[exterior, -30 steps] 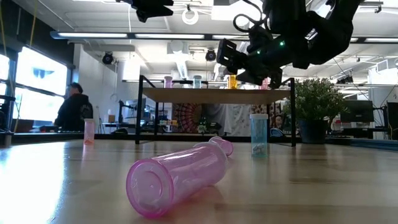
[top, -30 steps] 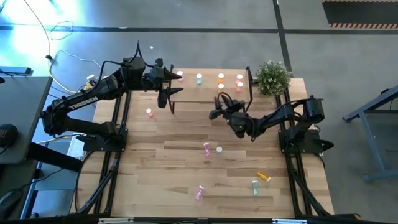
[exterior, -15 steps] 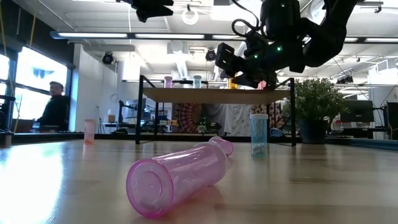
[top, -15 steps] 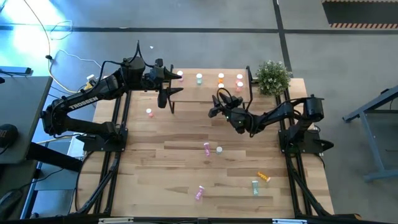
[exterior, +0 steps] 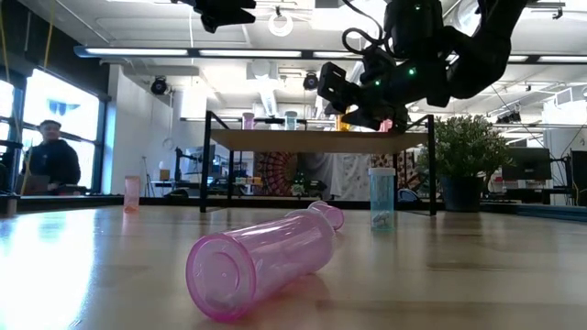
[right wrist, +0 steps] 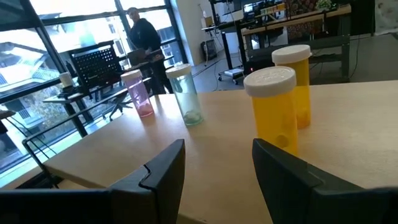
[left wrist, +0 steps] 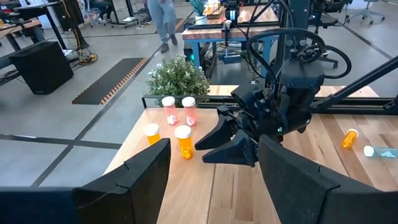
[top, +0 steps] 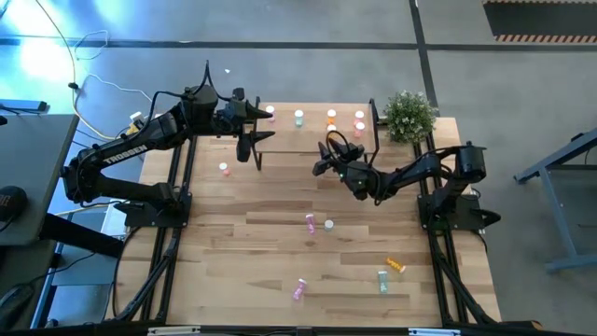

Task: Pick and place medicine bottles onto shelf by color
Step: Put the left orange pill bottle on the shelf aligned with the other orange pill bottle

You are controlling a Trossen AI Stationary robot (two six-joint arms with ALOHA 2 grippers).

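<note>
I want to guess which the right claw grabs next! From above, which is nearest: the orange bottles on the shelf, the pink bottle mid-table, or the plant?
1. Orange bottles, on the shelf just behind the right claw.
2. Pink bottle, lying mid-table.
3. Plant, far right corner; close to second.

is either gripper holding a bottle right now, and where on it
Nothing is held. The left gripper and the right gripper both stand open and empty over the shelf.

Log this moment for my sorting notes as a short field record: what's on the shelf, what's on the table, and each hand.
shelf: pink bottle, green bottle, two orange bottles, two salmon-red bottles, all upright
table: pink bottle lying down, more scattered
left hand: open, empty, over shelf's left end
right hand: open, empty, at shelf's front edge near the orange pair
plant: beside shelf
</note>
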